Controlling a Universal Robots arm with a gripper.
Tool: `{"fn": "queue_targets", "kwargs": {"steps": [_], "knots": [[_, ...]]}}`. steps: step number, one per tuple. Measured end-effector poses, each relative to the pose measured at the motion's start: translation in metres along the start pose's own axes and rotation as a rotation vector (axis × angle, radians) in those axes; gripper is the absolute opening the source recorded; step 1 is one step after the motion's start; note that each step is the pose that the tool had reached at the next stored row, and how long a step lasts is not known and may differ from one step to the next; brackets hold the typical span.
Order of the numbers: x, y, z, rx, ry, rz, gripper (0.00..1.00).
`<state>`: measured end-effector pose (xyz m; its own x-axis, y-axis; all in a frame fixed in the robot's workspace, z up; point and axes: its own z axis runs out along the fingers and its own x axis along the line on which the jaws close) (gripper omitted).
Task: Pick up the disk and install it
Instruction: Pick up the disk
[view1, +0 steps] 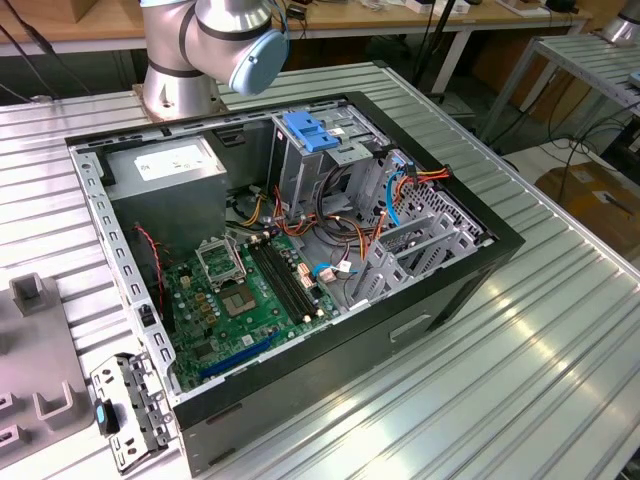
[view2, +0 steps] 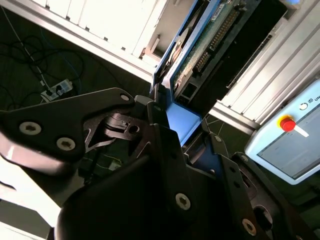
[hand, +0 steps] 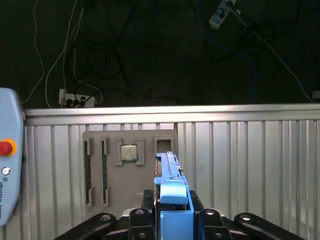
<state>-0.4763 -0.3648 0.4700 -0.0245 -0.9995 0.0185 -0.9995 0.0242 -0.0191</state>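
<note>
On the exterior view's left you are seeing a grey tray (view1: 40, 400) lying on the table (view1: 560, 340). The open case (view1: 300, 392) is sitting in the middle of the table. In the first wrist view a pendant (hand: 7, 170) is showing beside the table. The tray, carrying a chip (hand: 129, 152), is lying near the table's edge. Your gripper (hand: 172, 212) is holding the disk (hand: 167, 170). The jaws are pressing tight on its blue carrier end, and the disk is standing on edge, off the table.
</note>
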Motion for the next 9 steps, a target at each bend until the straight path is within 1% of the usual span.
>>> {"fn": "queue_targets", "kwargs": {"steps": [9], "knots": [[-0.0004, -0.0003, -0.0182, 0.0001, 0.0004, 0.0, 0.37]]}}
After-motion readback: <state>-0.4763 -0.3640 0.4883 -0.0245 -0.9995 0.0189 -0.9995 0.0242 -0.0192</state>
